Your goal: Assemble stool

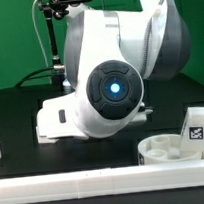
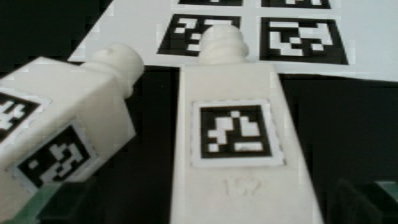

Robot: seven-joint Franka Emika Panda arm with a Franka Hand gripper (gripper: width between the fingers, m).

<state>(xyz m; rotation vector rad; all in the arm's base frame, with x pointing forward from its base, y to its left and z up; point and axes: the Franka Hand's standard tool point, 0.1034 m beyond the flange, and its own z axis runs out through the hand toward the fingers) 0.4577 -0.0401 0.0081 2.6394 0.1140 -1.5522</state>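
Only the tips of the tool's fingers show, at the wrist view's bottom corners, but its jaws stand wide and nothing seems to be held. In the wrist view one white leg (image 2: pixel 235 140) lies flat right under the camera, with a round peg (image 2: pixel 219 40) on the end that points at the marker board (image 2: pixel 249 28). A second leg (image 2: pixel 63 125) lies just beside it at a slant; I cannot tell if the two touch. In the exterior view the big arm (image 1: pixel 109 84) hides that spot. The round seat (image 1: pixel 160 157) sits on the black tabletop (image 1: pixel 15 108) at the exterior view's right, with a third leg (image 1: pixel 196 130) standing in it at its right side and a long white rail (image 1: pixel 77 182) in front. What could go wrong? The two legs lie so close that the wide jaws might bump the slanted one and push it away, or catch both at once. A grab too near the peg could tip the leg. As for writing, each leg has a black-and-white square tag, and the board has more. Under the middle leg's tag is a faint mark that looks like "17" (image 2: pixel 237 185). No brand name can be read.
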